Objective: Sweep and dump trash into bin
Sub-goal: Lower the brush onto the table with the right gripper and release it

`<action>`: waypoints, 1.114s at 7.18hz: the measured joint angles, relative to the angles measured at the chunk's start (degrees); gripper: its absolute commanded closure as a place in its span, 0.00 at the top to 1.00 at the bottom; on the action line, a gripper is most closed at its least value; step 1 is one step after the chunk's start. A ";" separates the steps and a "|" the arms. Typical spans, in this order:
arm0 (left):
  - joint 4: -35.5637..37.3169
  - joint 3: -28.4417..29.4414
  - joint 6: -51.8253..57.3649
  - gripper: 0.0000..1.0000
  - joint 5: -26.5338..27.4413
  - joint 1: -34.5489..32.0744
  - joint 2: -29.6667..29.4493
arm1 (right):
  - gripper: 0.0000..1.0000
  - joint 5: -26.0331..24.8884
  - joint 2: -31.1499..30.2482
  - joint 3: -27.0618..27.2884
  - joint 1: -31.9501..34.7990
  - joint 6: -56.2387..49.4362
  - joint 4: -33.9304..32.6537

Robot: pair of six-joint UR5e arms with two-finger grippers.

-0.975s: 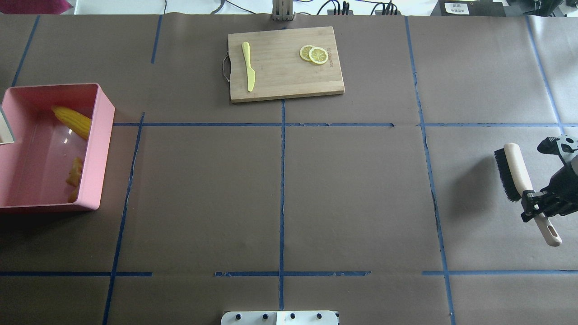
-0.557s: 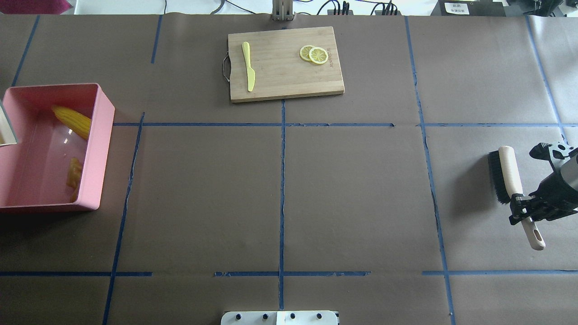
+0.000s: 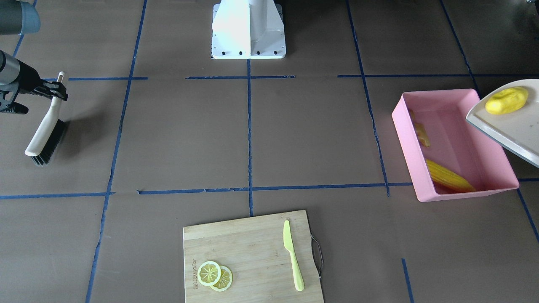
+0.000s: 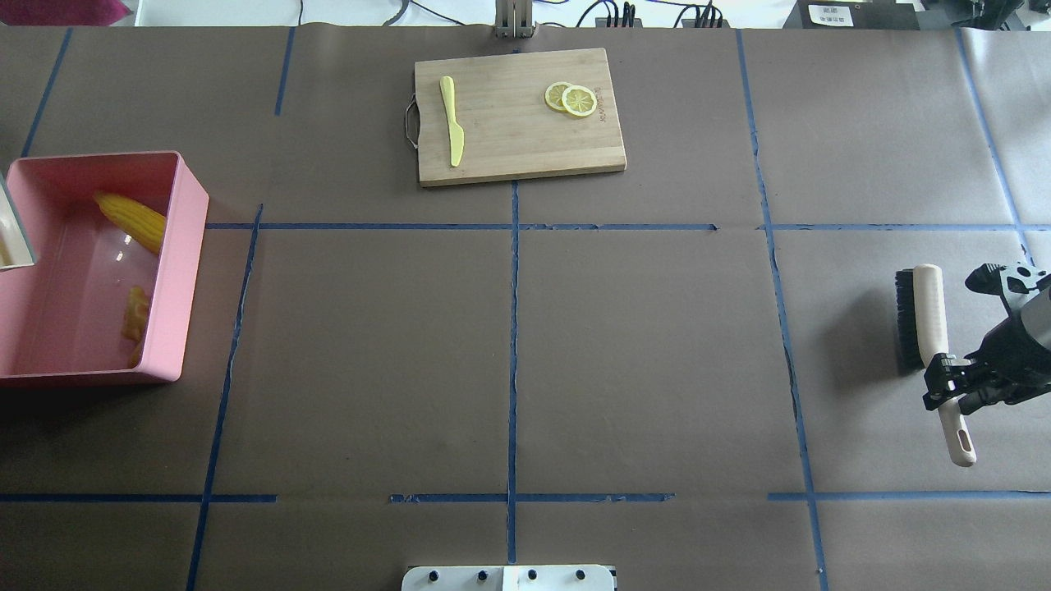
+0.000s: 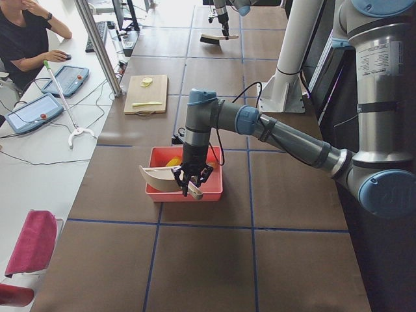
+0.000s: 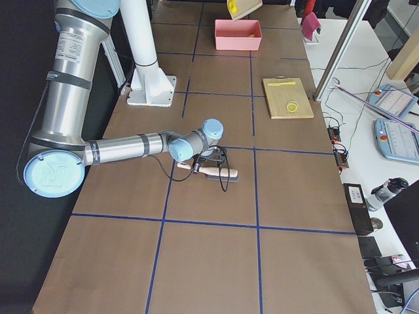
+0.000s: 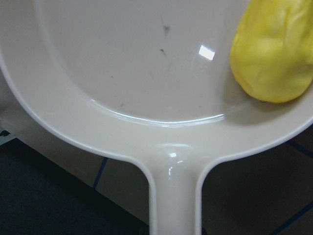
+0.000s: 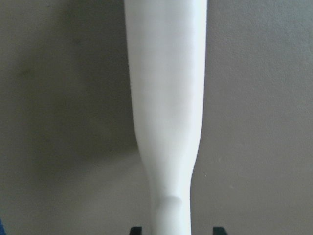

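- Gripping a brush (image 4: 930, 316) by the narrow part of its cream handle, the right gripper (image 4: 944, 386) has its jaws partly open around the shaft. The right wrist view shows the handle running straight up between the two black fingertips.
- The brush sits at the robot's right end of the table (image 4: 640, 353), with its black bristles facing the table's middle. Whether the bristles touch the surface cannot be told.
- The left gripper (image 5: 192, 187) appears only in the left side view, at the handle of a cream-white dustpan (image 3: 513, 126). Its jaws are partly open, closed on the handle.
- The dustpan is held off the table at the far-left side of the bin (image 4: 176, 271), with its edge overlapping the bin's rim.
- The potato lump (image 3: 506, 100) lies on the dustpan floor, near one side edge, away from the handle, not in the bin.
- The corn cob (image 4: 131, 220) lies slantwise inside the bin at the end away from the robot.
- The ginger root (image 4: 135, 316) lies inside the bin against the wall nearest the table's middle, apart from the corn cob.
- A wooden cutting board (image 4: 517, 123) lies at the table's far edge, well apart from the bin and the brush. It carries a light green knife (image 4: 452, 131) and two overlapping lemon slices (image 4: 572, 99).
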 measured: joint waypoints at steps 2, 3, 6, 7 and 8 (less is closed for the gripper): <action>0.14 -0.10 0.22 0.05 3.24 0.93 -0.47 | 1.00 -0.05 0.04 0.00 -0.01 -0.03 0.08; 0.22 -0.33 0.24 0.06 3.69 1.27 -0.85 | 1.00 -0.03 0.05 0.04 -0.01 -0.03 0.12; 4.64 -3.38 0.26 0.06 6.49 2.57 -2.01 | 1.00 -0.07 0.08 0.08 -0.01 -0.04 0.15; 7.48 -4.77 0.26 0.07 8.96 3.46 -2.41 | 1.00 -0.06 0.14 0.08 -0.01 -0.02 0.16; 8.97 -5.50 0.34 0.08 10.88 4.05 -2.54 | 1.00 -0.02 0.18 0.08 -0.01 0.02 0.15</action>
